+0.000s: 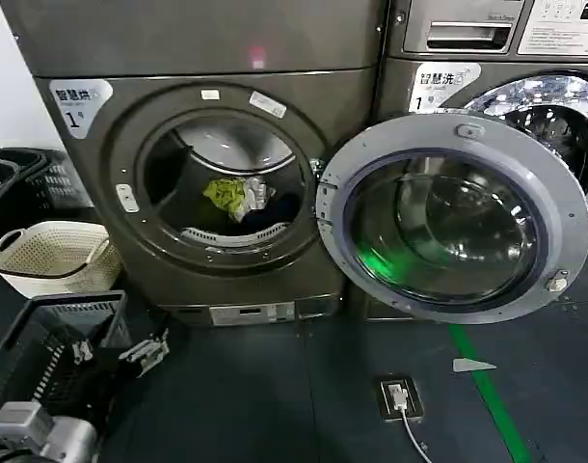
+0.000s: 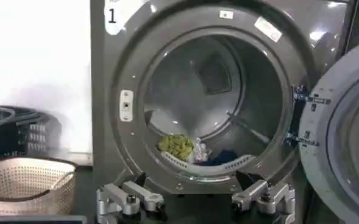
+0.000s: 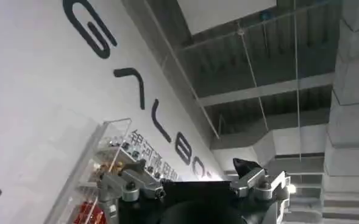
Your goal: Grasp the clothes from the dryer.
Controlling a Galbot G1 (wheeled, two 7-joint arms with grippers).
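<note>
1. left gripper [image 2: 194, 204] hangs low in front of the large dark grey-bronze front-loading dryer [image 1: 120, 241], pointed at its round porthole; fingers spread wide apart, nothing between them.
2. the clothes [image 2: 191, 150], a small heap of soft fabric, yellow-green, white-grey and dark navy, lie on the floor of the steel drum, beyond the left gripper and above its fingertips in the left wrist view, well apart from them.
3. head view: same heap [image 1: 244, 199] low in the drum, just behind the porthole's lower rim.
4. round grey-rimmed glass door [image 1: 453, 220] stands swung wide open, off to the right of the left gripper.
5. cream perforated plastic basket [image 2: 27, 182] sits on the dark floor to the gripper's left.
6. right gripper [image 3: 194, 185] is raised, aimed up at a white wall and ceiling beams; fingers wide apart, holding nothing.
</note>
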